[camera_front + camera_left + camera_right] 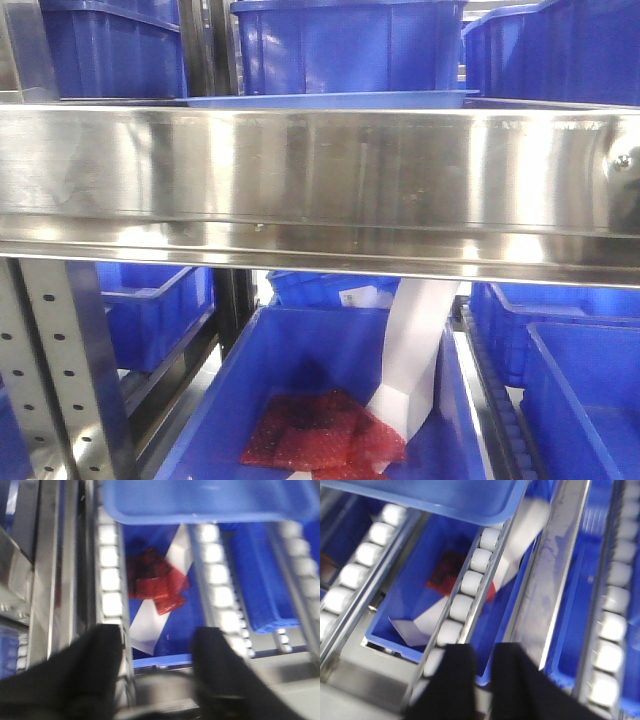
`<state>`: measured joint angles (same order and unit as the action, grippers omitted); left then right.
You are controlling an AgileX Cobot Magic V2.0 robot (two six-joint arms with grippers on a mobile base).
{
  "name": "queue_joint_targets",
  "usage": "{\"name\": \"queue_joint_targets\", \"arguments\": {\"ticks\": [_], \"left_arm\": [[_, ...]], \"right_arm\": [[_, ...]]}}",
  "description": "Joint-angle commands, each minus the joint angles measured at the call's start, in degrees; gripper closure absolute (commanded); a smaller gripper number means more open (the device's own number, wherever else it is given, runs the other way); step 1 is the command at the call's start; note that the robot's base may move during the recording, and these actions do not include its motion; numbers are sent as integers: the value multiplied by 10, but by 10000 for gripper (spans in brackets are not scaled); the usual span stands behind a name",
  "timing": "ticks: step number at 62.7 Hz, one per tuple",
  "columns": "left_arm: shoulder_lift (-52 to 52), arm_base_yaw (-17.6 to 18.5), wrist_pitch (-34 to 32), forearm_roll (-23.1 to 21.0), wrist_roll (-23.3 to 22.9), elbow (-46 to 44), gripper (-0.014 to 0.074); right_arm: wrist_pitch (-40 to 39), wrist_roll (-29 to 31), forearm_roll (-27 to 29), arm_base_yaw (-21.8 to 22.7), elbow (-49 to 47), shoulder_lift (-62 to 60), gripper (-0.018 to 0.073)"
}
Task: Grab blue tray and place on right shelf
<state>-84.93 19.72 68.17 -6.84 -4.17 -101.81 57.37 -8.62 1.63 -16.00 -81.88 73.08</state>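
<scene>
While resting on rollers, blue tray (pixel 200 500) lies beyond left claw (pixel 157 655).

— What is the right shelf (pixel 320 170) made of?
— Polished steel, mirror-bright on its front rail, with duller perforated metal uprights (pixel 60 380).
— And the blue tray (pixel 330 99)?
— Smooth, glossy light-blue plastic. The storage bins (pixel 300 380) are darker blue plastic; the rollers (pixel 470 580) look white and smooth, and the red packets (pixel 320 430) crinkly and shiny.
</scene>
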Motion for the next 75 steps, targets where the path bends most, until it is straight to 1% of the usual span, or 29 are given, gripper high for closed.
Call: {"name": "queue_joint_targets", "arguments": {"ticks": [1, 4, 10, 19, 23, 30, 34, 40, 44, 50, 54, 61, 75], "left_arm": [[71, 13, -61, -7, 3, 43, 524], [111, 17, -84, -7, 3, 88, 575], [170, 17, -128, -8, 3, 174, 645], [283, 17, -227, -8, 3, 326, 645], [334, 17, -271, -8, 3, 388, 645], [437, 17, -370, -8, 3, 529, 645], [492, 17, -404, -8, 3, 593, 645], [558, 17, -445, -5, 4, 659, 645], [602, 17, -486, 2, 4, 708, 645], [653, 17, -539, 15, 4, 756, 645], [678, 17, -564, 15, 4, 776, 645], [698, 17, -565, 15, 4, 787, 645], [696, 17, -562, 15, 4, 787, 645]], "right_arm": [[-66, 20, -7, 1, 43, -77, 499], [-86, 33, -7, 1, 78, -115, 498], [-125, 58, -7, 1, 156, -187, 498], [-187, 64, -7, 1, 284, -287, 498], [-216, 64, -16, 1, 335, -329, 498], [-297, 64, -30, 1, 448, -423, 498], [-329, 64, -33, 1, 494, -465, 498], [-365, 64, -36, 1, 548, -522, 498], [-397, 64, -36, 1, 580, -562, 498], [-430, 64, -36, 1, 605, -597, 498], [-446, 64, -36, 1, 611, -606, 498], [-457, 64, -36, 1, 611, -607, 498], [-449, 64, -36, 1, 611, -607, 498]]}}
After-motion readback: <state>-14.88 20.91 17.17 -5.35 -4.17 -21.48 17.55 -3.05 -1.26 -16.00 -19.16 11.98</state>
